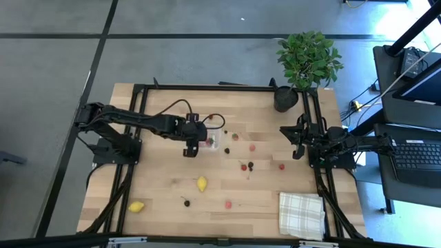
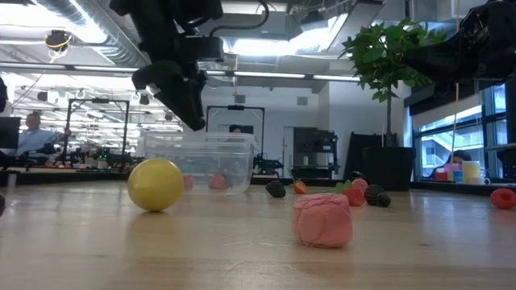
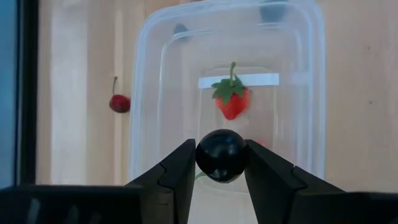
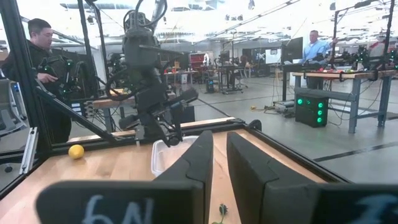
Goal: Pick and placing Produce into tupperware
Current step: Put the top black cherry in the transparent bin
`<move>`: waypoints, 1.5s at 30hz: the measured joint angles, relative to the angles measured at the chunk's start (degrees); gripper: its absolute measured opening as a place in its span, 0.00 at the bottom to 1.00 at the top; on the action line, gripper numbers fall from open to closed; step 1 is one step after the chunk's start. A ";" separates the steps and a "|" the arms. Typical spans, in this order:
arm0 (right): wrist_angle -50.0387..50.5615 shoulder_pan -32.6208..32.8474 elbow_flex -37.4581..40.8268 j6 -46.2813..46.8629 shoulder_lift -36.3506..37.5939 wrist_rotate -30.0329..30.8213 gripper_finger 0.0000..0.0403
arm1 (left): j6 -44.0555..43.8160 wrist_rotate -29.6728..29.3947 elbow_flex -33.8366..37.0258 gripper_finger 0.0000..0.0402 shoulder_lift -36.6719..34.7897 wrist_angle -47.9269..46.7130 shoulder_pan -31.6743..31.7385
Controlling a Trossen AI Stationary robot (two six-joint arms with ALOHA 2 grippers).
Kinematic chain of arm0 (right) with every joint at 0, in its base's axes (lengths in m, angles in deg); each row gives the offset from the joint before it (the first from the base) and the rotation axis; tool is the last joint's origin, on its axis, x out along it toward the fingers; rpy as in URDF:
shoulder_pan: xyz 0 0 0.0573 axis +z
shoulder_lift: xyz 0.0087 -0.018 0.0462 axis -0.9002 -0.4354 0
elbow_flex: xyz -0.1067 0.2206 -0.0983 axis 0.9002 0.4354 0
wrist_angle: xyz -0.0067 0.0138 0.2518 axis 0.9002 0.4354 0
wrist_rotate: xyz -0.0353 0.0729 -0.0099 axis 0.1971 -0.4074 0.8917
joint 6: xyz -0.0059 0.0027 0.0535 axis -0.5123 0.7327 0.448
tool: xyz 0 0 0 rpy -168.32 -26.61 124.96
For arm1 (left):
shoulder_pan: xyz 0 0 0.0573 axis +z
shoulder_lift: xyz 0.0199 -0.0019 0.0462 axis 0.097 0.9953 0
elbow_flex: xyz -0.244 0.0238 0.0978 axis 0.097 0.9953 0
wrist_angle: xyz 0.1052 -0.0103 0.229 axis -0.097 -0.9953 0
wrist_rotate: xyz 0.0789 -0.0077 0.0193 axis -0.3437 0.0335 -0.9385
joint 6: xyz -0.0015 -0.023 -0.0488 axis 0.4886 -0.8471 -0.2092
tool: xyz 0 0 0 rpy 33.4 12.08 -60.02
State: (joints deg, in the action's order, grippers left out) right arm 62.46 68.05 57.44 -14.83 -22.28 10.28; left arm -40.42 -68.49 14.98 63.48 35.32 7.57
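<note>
Left end effector [image 3: 221,163] grasps a dark berry [image 3: 221,155] above the tupperware [image 3: 158,81]; next, release it. Right end effector [image 4: 219,163] waits slightly open.

In the high view, the left end effector [image 1: 191,147] covers part of the tupperware [image 1: 212,142], and its contents are too small to identify. The scattered produce [image 1: 243,166] shows only as specks there. The right end effector [image 4: 219,163] is cut off by the wrist picture's lower edge.

Bright, even overhead light fills the room; ceiling strips [image 2: 266,76] glare white in the low view. The bench [image 1: 227,186] carries only faint shadows. The left wrist view is soft, its own fingers [image 3: 180,171] blurred, like the pink fruit [image 2: 322,219] nearest the low camera.
</note>
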 joint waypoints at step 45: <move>0.00 0.02 0.00 -0.15 -0.01 0.00 0.13 | -4.74 4.36 -0.07 0.31 4.83 -0.43 4.80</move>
State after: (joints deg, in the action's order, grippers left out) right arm 62.46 68.07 57.44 -14.99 -22.29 10.28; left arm -45.16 -64.13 14.91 68.31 34.89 12.38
